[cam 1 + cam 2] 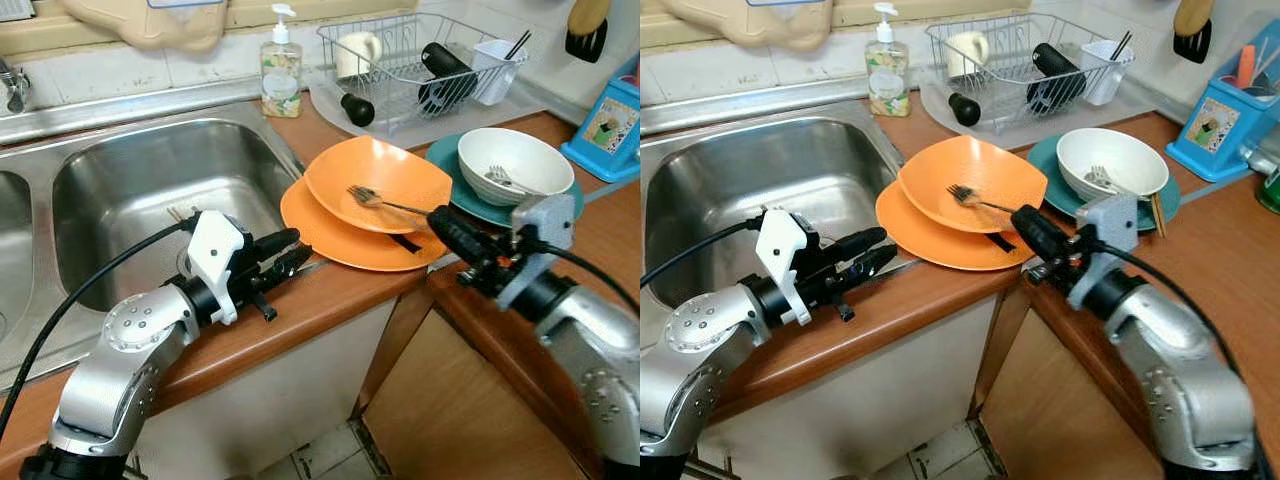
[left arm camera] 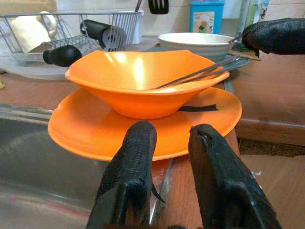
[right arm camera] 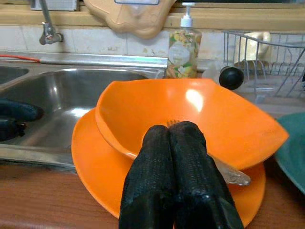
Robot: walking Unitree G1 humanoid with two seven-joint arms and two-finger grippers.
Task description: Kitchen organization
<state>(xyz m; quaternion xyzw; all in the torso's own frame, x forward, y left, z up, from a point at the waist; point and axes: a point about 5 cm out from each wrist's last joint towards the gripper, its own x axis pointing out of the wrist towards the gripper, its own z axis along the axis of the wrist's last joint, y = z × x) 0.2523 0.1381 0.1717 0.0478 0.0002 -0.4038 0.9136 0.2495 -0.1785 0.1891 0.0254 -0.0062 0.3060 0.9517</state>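
The fork [image 1: 385,203] handle is just below the right tool [image 1: 437,222] over the orange bowl [image 1: 375,180]. The left tool [image 1: 288,252], fingers slightly spread, is held near the plate [image 1: 330,238] at the table's front edge.

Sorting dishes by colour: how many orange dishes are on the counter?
2, stacked beside the sink: an orange bowl holding a fork, sitting on an orange plate. Nothing suggests another hidden beneath, though the stack's underside isn't visible.

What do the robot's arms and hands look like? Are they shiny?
Yes. Both arms are shiny silver metal with round jointed elbows. Each wrist has a white or light grey boxy bracket and a black cable. The left gripper and right gripper each have two long, black, bumpy-textured fingers.
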